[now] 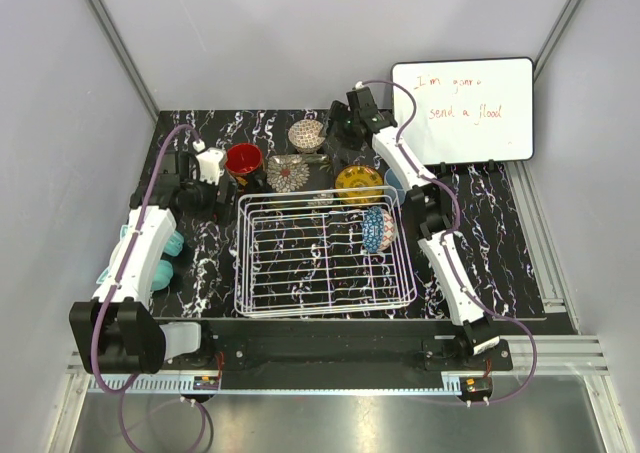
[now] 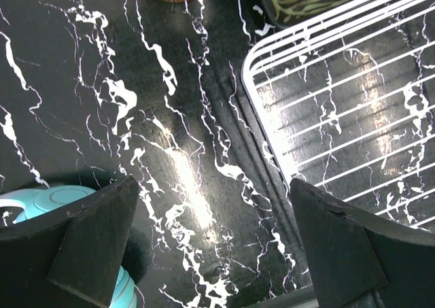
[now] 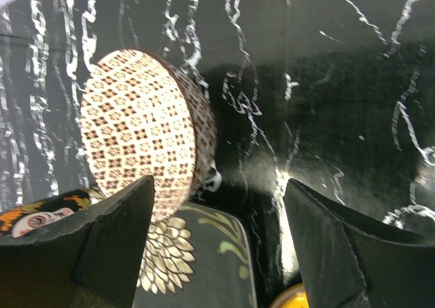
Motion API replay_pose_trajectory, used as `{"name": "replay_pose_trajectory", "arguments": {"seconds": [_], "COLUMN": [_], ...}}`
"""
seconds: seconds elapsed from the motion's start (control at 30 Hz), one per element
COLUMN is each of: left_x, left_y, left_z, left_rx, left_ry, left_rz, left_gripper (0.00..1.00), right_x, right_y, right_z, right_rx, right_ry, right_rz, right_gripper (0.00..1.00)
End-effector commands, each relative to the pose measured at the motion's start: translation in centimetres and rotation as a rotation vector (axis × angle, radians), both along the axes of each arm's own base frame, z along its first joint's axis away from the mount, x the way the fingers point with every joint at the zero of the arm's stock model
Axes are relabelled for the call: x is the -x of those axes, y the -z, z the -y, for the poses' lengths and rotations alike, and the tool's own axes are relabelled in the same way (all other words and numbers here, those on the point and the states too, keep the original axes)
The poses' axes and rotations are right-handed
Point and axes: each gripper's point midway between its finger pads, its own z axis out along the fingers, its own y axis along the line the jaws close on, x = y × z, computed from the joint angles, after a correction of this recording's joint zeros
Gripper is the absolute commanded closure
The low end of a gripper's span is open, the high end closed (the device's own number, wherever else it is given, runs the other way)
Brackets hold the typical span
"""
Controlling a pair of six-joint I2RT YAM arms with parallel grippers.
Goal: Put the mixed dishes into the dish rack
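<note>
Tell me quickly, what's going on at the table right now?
One dish is loaded: the blue bowl is propped on edge inside the dish rack. The right hand is open and empty at the far side, right beside the beige-brown bowl. The left hand, also open and empty, hovers over bare table just left of the rack. The red mug, floral saucer and yellow plate sit outside, along the rack's far side.
</note>
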Motion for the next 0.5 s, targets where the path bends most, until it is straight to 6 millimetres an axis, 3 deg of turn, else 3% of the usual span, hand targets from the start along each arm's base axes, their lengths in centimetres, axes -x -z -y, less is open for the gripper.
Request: {"name": "replay_pose_trajectory", "arguments": {"seconds": [0.0,0.33,0.47], "left_x": [-0.9,-1.5,-1.4], "left_y": [-2.2,-2.9,-2.8], "left_z": [-0.6,-0.5,-0.6], "left_rx": [-0.038,-0.028,-0.031], "left_ry": [-0.003,-0.015,-0.016], "left_rz": [0.053,0.051,0.044], "left_gripper": [0.03,0.03,0.03], "right_x": [-1.5,-2.2,-2.6], "right_y": [-1.2,0.7,0.9], "right_z": [-1.3,-1.0,-0.7], "right_rx": [-0.084,-0.046,-0.045], "right_ry": [-0.015,-0.009,0.007], "right_rz": [0.068,0.089,0.096], "right_gripper": [0.17,0.32,0.54]}}
